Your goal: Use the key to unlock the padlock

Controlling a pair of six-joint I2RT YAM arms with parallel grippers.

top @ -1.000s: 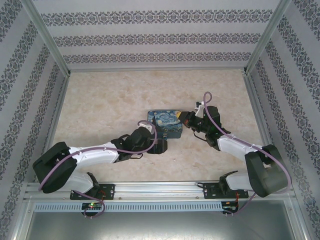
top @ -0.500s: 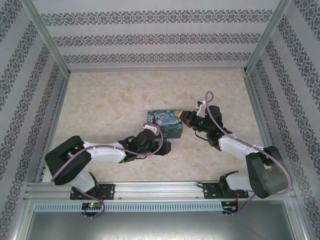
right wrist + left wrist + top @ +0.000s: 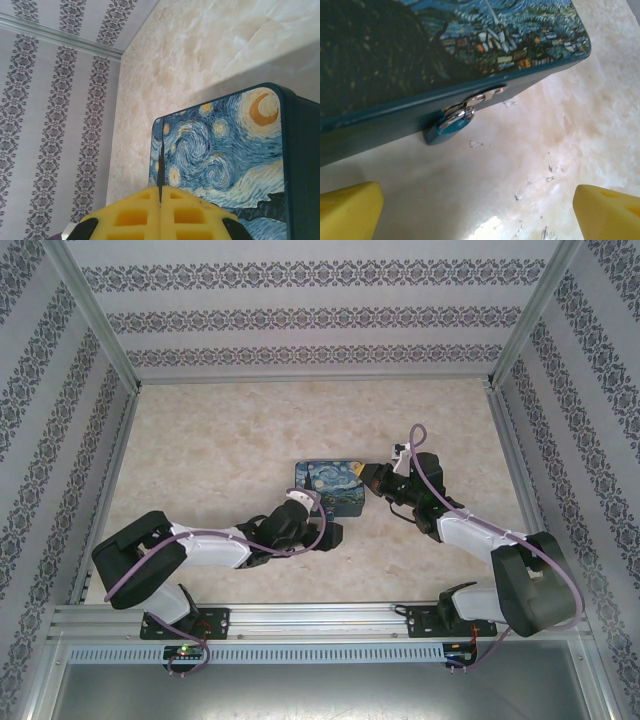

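Padlock (image 3: pixel 447 131): blue-teal body hangs by its thin silvery shackle (image 3: pixel 461 116) from the hasp (image 3: pixel 482 96) on the teal side wall of the painting-print box (image 3: pixel 395 60). The body is tilted, with its lower end down near the bench (image 3: pixel 560 125); I cannot tell whether it touches.

Left hand (image 3: pixel 480 215): spread wide, with yellow fingertips (image 3: pixel 350 210) at the two lower corners of the wrist view. Only bare bench lies between them, and the hand holds nothing. It faces the padlock from just short of the box wall. In the top view the left hand (image 3: pixel 325 533) sits at the near edge of the box (image 3: pixel 330 485).

Box: lid down and hasp closed over by the shackle. Contents are hidden.

Right hand (image 3: pixel 160 200): yellow fingers pressed together, with no key to be made out between them. In that view the fingers lie across the lid print of the box (image 3: pixel 225 145). In the top view the right hand (image 3: pixel 372 480) is at the right edge of the box, on the side next to the padlock's.
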